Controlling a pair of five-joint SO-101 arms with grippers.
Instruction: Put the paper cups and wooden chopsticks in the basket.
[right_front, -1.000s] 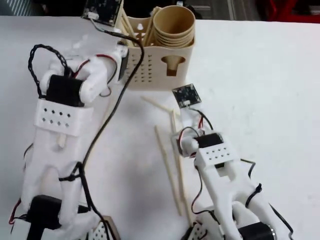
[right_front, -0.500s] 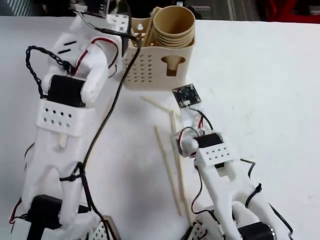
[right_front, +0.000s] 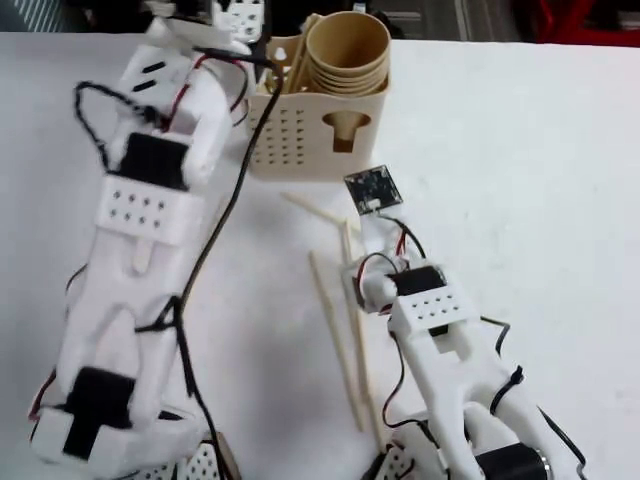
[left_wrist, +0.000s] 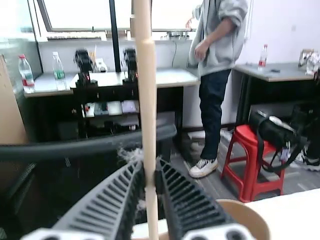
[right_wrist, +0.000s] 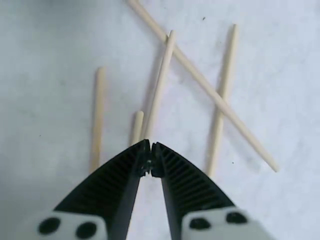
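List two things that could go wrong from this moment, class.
The left pincer pinches the chopstick at one narrow spot, so it might pivot and miss the basket. The loose chopsticks lie crossed close to the shut right pincer; lifting one may flick another.

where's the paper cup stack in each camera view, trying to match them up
high view: paper cups stacked in the basket, top centre.
left wrist view: probably the tan rim beside the left gripper, which is shut on a chopstick.
right wrist view: faces the loose chopsticks on the table instead.
shared landmark: those loose chopsticks, lying before the basket in the high view.
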